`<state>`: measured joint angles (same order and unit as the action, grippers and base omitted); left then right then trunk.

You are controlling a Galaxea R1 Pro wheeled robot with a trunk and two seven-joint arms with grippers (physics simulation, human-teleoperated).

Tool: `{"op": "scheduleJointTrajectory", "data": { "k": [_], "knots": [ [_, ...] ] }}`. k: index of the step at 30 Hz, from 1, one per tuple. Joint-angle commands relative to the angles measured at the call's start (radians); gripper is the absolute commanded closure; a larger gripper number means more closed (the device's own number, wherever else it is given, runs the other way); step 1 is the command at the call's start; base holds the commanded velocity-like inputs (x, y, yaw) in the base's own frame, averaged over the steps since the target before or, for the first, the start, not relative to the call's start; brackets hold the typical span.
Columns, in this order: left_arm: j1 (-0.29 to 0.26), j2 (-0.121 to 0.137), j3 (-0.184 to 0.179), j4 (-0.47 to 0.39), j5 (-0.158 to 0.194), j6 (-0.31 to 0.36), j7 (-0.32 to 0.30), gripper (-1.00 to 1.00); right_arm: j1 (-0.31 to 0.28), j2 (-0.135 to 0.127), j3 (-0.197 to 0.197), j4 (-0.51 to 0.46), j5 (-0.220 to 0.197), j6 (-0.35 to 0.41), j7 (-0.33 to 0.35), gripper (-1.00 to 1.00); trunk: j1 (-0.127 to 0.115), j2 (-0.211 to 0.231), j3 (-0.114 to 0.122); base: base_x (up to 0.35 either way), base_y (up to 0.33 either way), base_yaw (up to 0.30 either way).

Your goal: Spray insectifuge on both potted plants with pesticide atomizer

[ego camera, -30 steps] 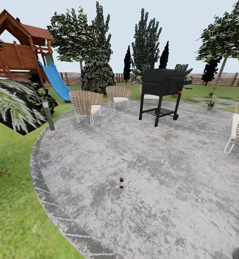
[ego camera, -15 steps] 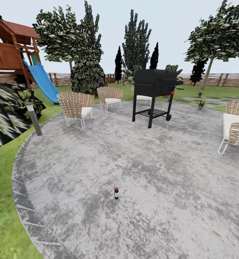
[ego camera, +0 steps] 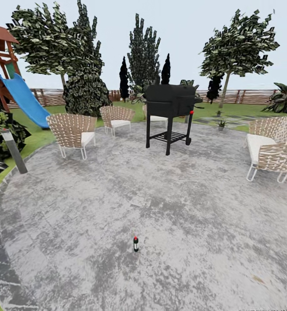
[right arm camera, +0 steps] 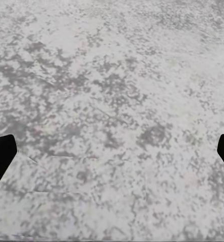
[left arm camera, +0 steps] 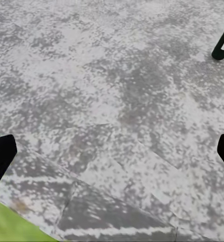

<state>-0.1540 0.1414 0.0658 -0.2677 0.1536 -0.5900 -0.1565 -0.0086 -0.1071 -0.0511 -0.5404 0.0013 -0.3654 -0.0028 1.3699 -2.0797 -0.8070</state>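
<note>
Head view: the pesticide atomizer (ego camera: 136, 244) stands upright, alone on the grey patio (ego camera: 203, 207), well short of the black grill (ego camera: 169, 106). It looks light, rigid and easily toppled; its slim body is best gripped mid-height.

Left wrist view: the left claw (left arm camera: 112, 154) is spread wide and empty, the atomizer's dark base at the frame's corner.

Right wrist view: the right claw (right arm camera: 112, 151) is likewise wide open, holding nothing, over bare paving.

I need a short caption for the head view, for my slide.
Small sprayer standing upright on the grey patio, black grill and wicker chairs beyond.
</note>
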Motion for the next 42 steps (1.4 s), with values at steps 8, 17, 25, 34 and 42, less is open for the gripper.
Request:
{"op": "scheduleJointTrajectory", "data": {
  "k": [8, 17, 25, 34, 42],
  "knots": [
    [-0.001, 0.000, 0.004, 0.001, 0.007, -0.001, -0.011, -1.00, -0.001, 0.000, -0.001, 0.000, 0.000, -0.003, 0.000, -1.00, 0.000, 0.000, 0.003, 0.169, 0.270, -0.247],
    [-0.001, 0.000, 0.003, 0.001, 0.007, -0.001, -0.011, -1.00, -0.001, 0.000, -0.001, 0.000, 0.000, -0.003, 0.000, -1.00, 0.000, 0.000, 0.007, 0.239, 0.013, -0.211],
    [0.003, 0.009, 0.003, 0.016, 0.007, -0.003, -0.013, -1.00, -0.001, 0.013, 0.000, 0.054, -0.004, -0.003, 0.000, -1.00, 0.000, 0.000, 0.008, 0.023, 0.012, -0.026],
    [0.002, -0.004, -0.004, 0.014, 0.002, -0.003, -0.024, -1.00, -0.001, 0.022, -0.002, 0.112, -0.002, -0.004, 0.001, -1.00, 0.000, 0.000, 0.011, 0.175, 0.216, -0.243],
    [0.002, -0.005, -0.003, 0.020, 0.000, -0.001, -0.025, -1.00, -0.001, 0.018, -0.007, 0.111, -0.001, -0.004, -0.002, -1.00, 0.000, 0.000, 0.014, 0.111, 0.302, -0.165]
  ]
}}
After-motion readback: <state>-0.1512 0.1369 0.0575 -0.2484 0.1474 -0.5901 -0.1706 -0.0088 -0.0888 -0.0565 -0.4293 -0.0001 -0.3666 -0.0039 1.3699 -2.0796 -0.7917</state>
